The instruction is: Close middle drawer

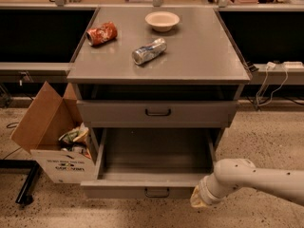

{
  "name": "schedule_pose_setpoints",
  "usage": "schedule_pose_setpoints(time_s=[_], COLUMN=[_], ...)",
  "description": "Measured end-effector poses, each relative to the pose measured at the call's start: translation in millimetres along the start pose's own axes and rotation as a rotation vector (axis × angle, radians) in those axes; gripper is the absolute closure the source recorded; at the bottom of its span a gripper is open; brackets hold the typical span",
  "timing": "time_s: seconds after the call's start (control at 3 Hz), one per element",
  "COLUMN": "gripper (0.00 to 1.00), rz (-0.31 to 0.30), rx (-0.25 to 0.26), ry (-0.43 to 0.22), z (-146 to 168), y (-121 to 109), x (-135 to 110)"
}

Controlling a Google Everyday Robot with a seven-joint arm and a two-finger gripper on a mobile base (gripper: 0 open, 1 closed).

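The middle drawer (118,190) is a grey metal drawer pulled far out of the grey cabinet (204,56). Its deep box is empty, and a small dark loop handle (156,192) sits on its flat front. The drawer above it (114,113) is shut. The lowest drawer is hidden under the open one. My gripper (197,201) is at the end of the white arm (256,177), low at the right end of the open drawer's front, at or just beside its corner.
A crushed red can (101,33), a silver can (148,51) and a cream bowl (162,20) lie on the cabinet top. An open cardboard box (42,127) with rubbish stands on the floor to the left. Cables (270,80) hang at the right.
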State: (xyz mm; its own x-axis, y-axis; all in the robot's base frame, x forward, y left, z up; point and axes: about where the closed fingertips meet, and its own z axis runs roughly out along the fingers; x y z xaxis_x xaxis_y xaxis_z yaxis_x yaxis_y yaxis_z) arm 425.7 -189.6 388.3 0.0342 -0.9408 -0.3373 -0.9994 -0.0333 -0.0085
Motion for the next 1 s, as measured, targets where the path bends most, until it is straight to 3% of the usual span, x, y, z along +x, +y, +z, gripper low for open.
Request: schedule_pose_setpoints(time_s=[0.67, 1.0], gripper=[0.11, 0.00], rz=[0.000, 0.000], rx=[0.000, 0.000], ry=[0.000, 0.000], z=[0.0, 0.1], y=[0.0, 0.1], x=[0.0, 0.0])
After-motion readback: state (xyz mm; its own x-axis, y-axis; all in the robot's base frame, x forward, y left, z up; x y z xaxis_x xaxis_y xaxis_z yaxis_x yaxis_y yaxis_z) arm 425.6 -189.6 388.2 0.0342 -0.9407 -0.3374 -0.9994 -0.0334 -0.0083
